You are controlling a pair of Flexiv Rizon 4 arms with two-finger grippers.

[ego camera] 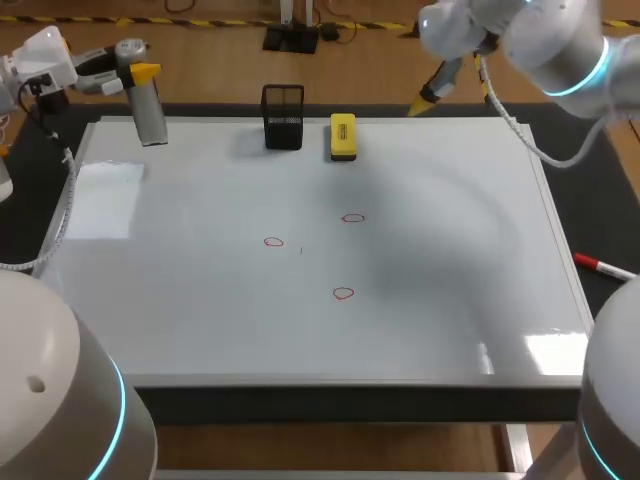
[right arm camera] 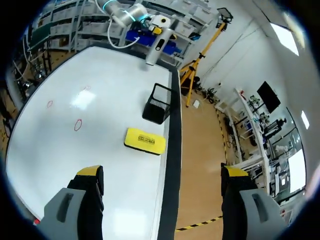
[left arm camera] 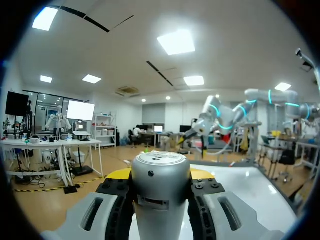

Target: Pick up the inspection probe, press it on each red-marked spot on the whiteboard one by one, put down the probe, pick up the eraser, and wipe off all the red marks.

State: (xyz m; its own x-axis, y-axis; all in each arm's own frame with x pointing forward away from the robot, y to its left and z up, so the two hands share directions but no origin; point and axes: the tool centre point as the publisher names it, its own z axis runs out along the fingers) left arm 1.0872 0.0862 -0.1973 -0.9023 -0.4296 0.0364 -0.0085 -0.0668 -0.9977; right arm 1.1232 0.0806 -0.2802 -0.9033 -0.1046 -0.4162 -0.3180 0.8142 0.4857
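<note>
Probe point(ego camera: 150, 113) sits clamped in the left pincer point(left arm camera: 160, 176).

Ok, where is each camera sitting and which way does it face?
Head view: above and behind, looking down on the whiteboard; both arms enter from the sides.
Left wrist: faces level across the room; left gripper shut on the probe.
Right wrist: looks down at eraser and black holder; right gripper open.
Shared: all three show the probe.
</note>
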